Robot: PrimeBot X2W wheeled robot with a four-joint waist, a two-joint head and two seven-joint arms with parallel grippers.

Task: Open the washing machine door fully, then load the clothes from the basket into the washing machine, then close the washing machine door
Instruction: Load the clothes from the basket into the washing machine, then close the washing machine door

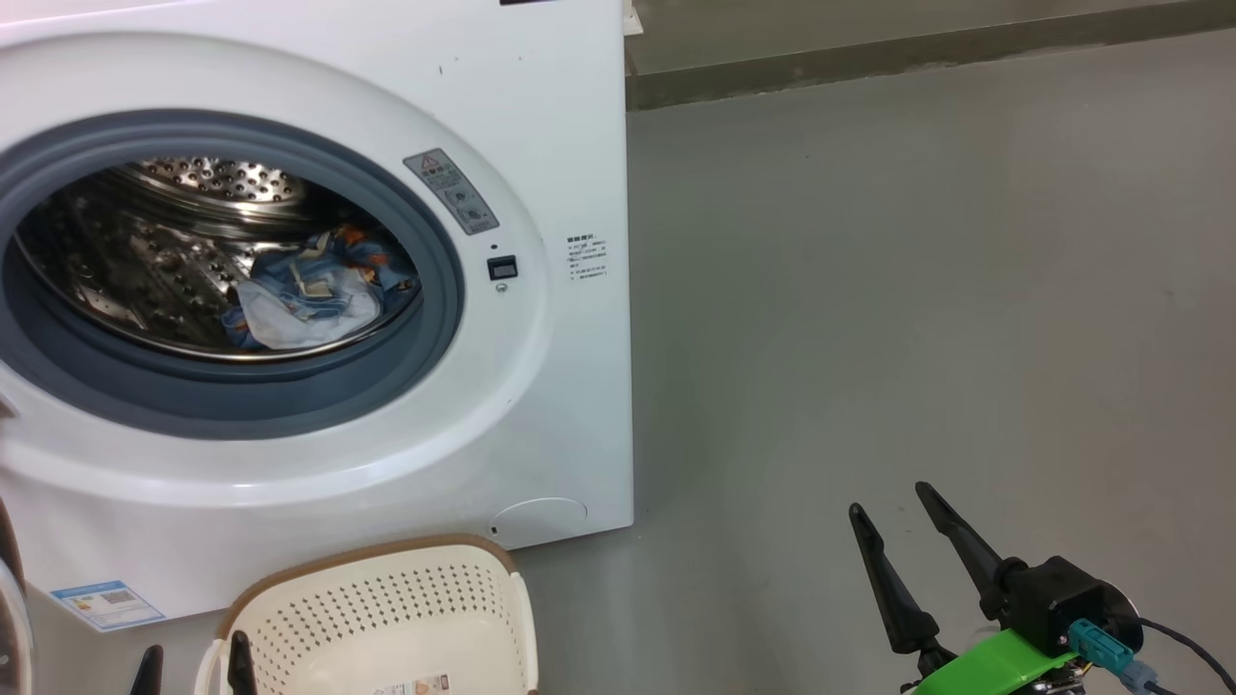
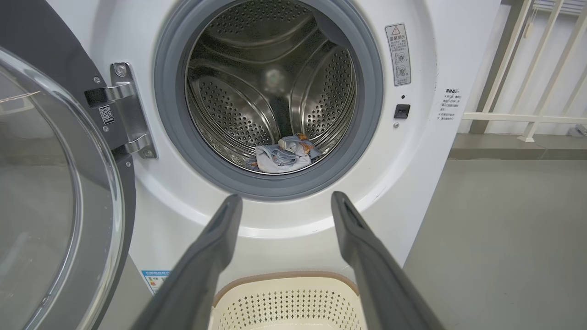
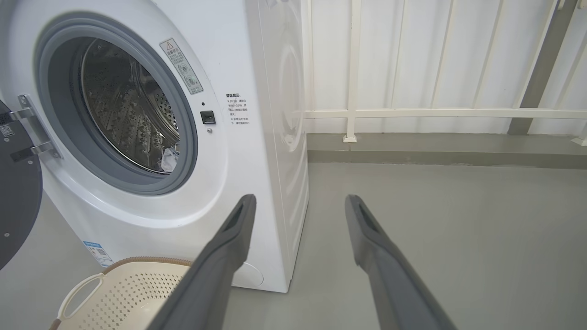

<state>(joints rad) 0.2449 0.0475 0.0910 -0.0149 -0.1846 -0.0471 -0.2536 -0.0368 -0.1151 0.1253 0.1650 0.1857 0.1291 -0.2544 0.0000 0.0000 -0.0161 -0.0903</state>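
One grey floor (image 1: pixel 917 290), washing machine (image 1: pixel 550 125), railing (image 3: pixel 440 112)

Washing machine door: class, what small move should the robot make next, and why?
Probably swing the left gripper towards the washing machine door to begin pushing it shut: the clothes lie in the drum, the visible part of the basket holds none, and the door stands open.

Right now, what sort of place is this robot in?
Likely a laundry corner, maybe a balcony or utility area: a white front-loading washing machine with clothes in its drum, a perforated basket on the grey floor, and a white railing nearby.
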